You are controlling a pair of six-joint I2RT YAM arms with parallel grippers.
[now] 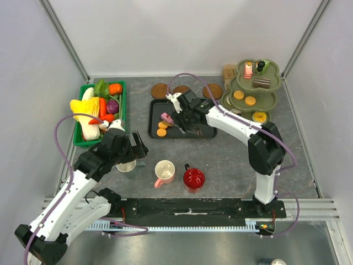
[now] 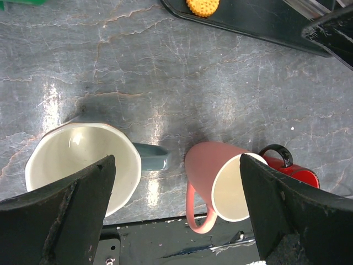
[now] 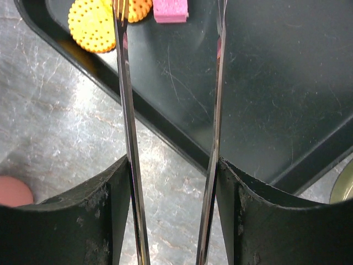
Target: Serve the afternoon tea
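Right gripper (image 3: 174,165) is clamped on the metal tongs (image 3: 126,110), whose two blades stand apart between its fingers and run to the top edge of the right wrist view. Left gripper (image 2: 176,165) has its jaws spread wide and empty, and hangs over the mugs at lower left of centre in the overhead view. Tiered stand (image 1: 255,88), upper right of the overhead view, carries brown, pink and orange pieces on its levels. Black tray (image 3: 265,83), centre of the overhead view, holds pastries at its left end. Whitish mug (image 2: 83,160), lower left of the left wrist view, stands partly under one finger. Pink mug (image 2: 220,176) is at lower centre and the red mug (image 2: 292,168) just beside it at lower right. Orange biscuits (image 3: 91,25) and pink cake (image 3: 170,11) lie at the top left of the right wrist view, where the blade tips reach them. Judged handling: the mugs look rigid, smooth and probably slippery, best taken across the rim wall or by the handle. The biscuits look light, stiff and flat, apt to skate on the tray, and are best pinched edge to edge. The cake looks small and light, best pinched on its flat sides.
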